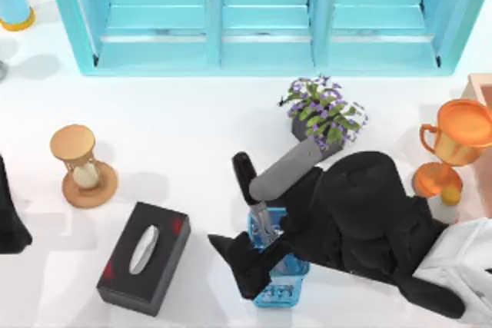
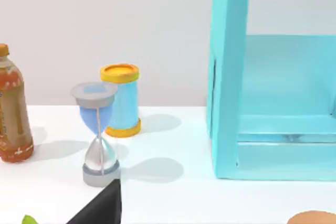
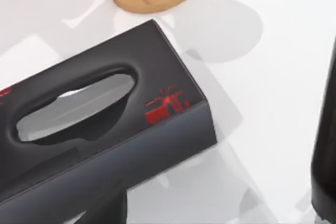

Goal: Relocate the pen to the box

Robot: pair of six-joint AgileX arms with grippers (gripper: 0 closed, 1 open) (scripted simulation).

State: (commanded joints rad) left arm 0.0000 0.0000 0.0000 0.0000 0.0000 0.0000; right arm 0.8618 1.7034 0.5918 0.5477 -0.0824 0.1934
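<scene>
The pen [image 1: 246, 177] leans out of the blue basket [image 1: 278, 291], the box of the task. Its glossy black cap sticks up past the basket's far rim, and its lettered grey-white barrel [image 1: 262, 221] runs down inside. My right gripper [image 1: 232, 266] hangs over the basket's left side, facing the black tissue box [image 1: 142, 257], open and holding nothing. In the right wrist view the pen's black cap [image 3: 325, 129] stands off to one side, clear of the gripper. My left arm [image 1: 9, 217] is parked at the table's left edge.
A grey cylinder [image 1: 286, 169] stretches from the pen's cap toward the flowering plant [image 1: 323, 113]. An orange trophy [image 1: 453, 144] stands at the right and a wooden hourglass [image 1: 82, 167] at the left. The turquoise cabinet [image 1: 261, 13] lines the back. A blue can [image 2: 122, 100], a grey hourglass [image 2: 98, 135] and a bottle [image 2: 13, 114] stand far left.
</scene>
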